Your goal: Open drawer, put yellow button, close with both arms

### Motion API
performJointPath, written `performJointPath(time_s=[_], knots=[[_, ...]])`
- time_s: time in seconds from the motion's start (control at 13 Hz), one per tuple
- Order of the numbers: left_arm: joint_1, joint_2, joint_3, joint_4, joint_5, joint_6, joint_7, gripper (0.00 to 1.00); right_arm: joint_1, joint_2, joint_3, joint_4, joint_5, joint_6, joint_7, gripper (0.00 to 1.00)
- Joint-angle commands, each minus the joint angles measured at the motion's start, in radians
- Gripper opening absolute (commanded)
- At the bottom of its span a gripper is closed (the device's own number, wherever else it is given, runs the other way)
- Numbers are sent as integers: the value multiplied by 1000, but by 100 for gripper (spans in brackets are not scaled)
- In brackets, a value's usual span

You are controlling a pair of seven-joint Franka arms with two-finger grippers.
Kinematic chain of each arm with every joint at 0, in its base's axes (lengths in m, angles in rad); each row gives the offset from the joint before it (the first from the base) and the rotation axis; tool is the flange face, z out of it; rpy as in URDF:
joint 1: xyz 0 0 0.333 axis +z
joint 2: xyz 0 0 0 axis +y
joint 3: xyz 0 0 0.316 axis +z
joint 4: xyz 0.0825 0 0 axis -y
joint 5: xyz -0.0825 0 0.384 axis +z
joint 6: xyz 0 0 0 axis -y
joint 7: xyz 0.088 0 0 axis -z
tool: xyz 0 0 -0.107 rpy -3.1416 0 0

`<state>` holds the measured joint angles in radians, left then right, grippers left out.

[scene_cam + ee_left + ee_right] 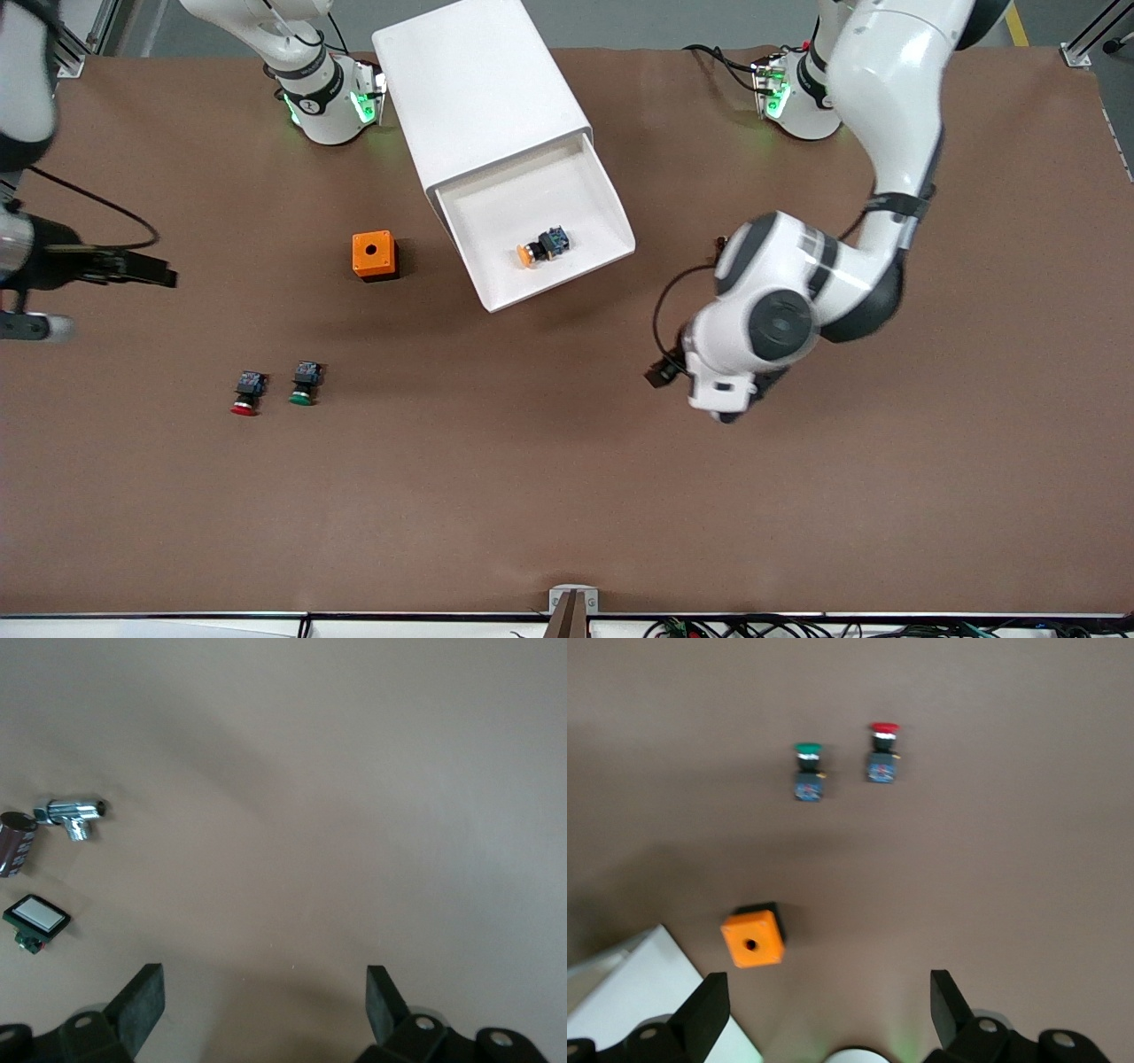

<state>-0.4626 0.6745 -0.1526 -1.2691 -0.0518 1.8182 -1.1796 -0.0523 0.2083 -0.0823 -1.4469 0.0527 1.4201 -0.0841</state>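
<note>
The drawer (505,199), the uppermost of the white cabinet (469,80), stands pulled out toward the front camera. The yellow button (542,245) lies on its side inside the drawer, near the drawer's front wall. My left gripper (264,988) is open and empty over bare table, toward the left arm's end from the drawer; in the front view it is hidden under the left arm's wrist (753,328). My right gripper (824,992) is open and empty, high above the table near the right arm's base, with the orange box below it. The right arm's hand (53,266) shows at the front view's edge.
An orange box (374,255) with a round hole sits beside the drawer toward the right arm's end. A red-capped button (247,392) and a green-capped button (305,383) lie nearer the front camera. A chrome fitting (75,811), a dark cylinder (16,843) and a small white-faced switch (35,920) lie near the left gripper.
</note>
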Motion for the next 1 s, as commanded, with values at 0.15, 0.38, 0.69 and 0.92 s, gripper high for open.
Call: performJointPath(time_s=[0.15,0.38,0.69,0.92], knots=[[-100,-24,8,-19,44,50,-14,100,-21,-7,33,94,-100,-46,-26,100],[-146,-24,8,-19,44,58,-46,100,-32,-6,30,145,-90,-67,-29,100],[-195,-26,-4,-19,33,58,-49,100,-29,-18,29,137,-83,-122,4,100],[-214,-41,-19,-19,20,58,-60,100,-43,-78,29,113,-52,-129,4,100]])
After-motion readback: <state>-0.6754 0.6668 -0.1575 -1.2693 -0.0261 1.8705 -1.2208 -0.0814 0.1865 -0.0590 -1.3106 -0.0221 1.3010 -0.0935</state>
